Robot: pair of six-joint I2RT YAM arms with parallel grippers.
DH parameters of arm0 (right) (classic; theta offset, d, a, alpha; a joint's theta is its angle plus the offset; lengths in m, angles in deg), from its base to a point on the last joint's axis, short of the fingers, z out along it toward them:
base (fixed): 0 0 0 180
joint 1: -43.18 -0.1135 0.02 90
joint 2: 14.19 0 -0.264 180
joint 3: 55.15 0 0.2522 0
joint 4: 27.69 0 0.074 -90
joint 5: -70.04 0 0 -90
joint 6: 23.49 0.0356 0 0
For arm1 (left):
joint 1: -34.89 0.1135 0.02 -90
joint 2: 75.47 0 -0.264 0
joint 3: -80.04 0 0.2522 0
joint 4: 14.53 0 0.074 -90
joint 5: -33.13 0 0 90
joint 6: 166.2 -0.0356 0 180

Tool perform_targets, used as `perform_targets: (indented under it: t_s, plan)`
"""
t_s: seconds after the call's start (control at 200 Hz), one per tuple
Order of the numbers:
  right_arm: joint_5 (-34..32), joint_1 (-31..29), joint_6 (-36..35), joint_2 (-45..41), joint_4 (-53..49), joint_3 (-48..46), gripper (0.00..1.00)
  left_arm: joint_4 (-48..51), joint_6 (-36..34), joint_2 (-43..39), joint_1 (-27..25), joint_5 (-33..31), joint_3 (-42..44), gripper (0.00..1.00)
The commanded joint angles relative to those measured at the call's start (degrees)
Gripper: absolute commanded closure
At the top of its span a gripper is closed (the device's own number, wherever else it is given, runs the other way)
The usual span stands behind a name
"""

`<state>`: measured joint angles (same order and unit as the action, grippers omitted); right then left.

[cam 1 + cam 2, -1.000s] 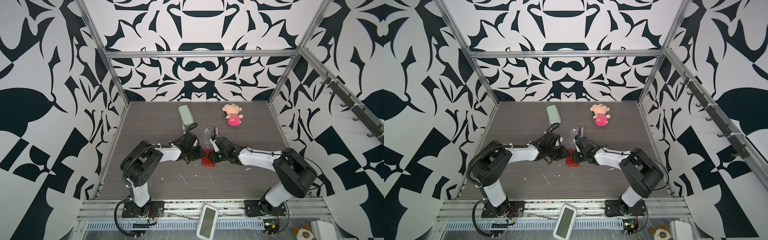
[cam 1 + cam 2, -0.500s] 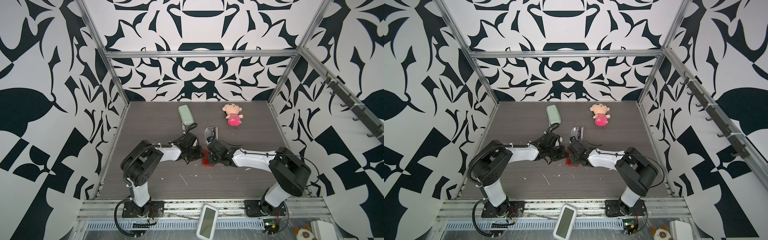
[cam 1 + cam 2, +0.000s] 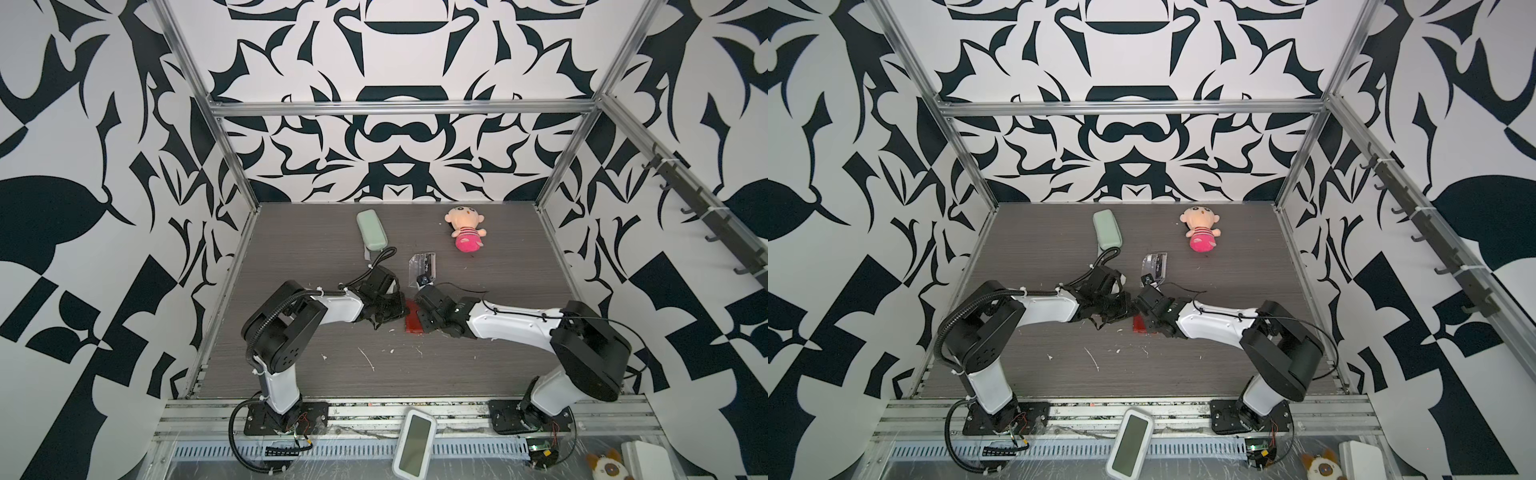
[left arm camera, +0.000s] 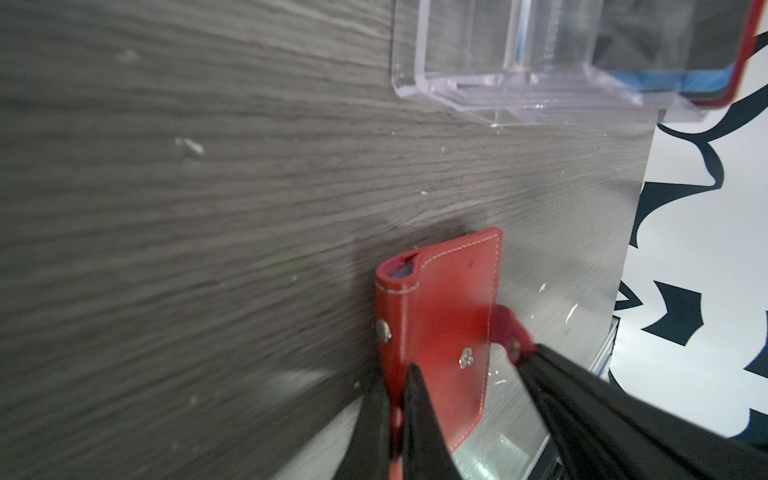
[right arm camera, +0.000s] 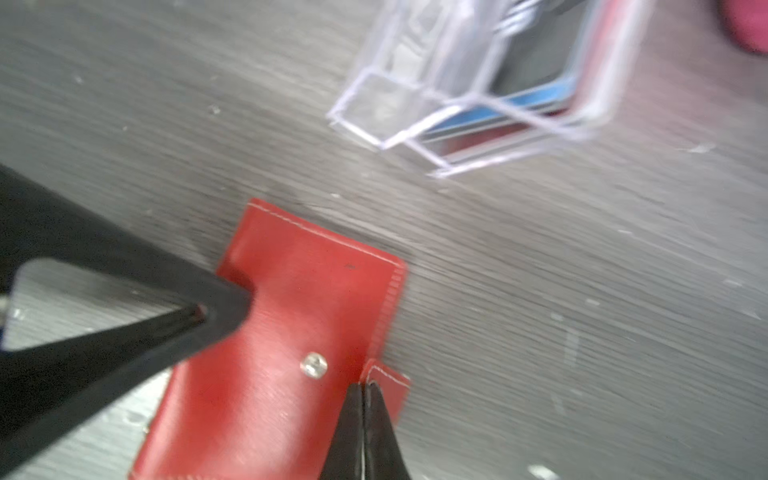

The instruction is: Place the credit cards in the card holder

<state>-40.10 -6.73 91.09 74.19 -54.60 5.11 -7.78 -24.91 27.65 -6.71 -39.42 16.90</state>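
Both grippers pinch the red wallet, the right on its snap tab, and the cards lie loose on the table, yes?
No: the cards sit inside the clear box, per the right wrist view. The left gripper and right gripper do pinch the red wallet, the right on its snap tab.

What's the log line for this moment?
left gripper: shut on card holder | right gripper: shut on snap tab | credit cards: in clear box

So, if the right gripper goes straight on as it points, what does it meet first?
The red wallet: the right gripper is shut on its tab. Beyond it, probably the clear box; depth is unclear.
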Motion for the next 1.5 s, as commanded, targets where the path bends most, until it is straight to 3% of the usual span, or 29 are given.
perform_targets:
  t_s: [0.0,0.055,0.215,0.315,0.72,1.49]
  plan:
    - [-3.9,0.2,2.0,-4.5,-1.2,-1.1,1.0,3.1,0.7,-1.2,-0.1,-2.8,1.7,1.0]
    - [-3.0,0.2,2.1,-5.8,-0.9,-1.4,1.0,2.9,0.7,-1.6,-0.1,-3.0,2.0,0.99]
    - [1.8,0.4,3.1,-9.6,2.3,-3.1,1.0,-0.2,-0.4,-5.1,-0.3,-2.5,4.0,0.64]
    - [5.1,0.9,5.0,-11.3,5.6,-4.7,1.0,-0.6,-2.1,-7.2,-1.0,-3.2,4.3,0.53]
    - [13.7,2.1,10.8,-16.3,16.8,-9.8,1.0,-3.5,-4.7,-8.2,-3.7,-2.2,3.7,0.37]
    - [20.8,5.0,12.9,-19.5,22.4,-12.1,1.0,-4.3,-6.5,-11.5,-4.4,-5.5,6.0,0.22]
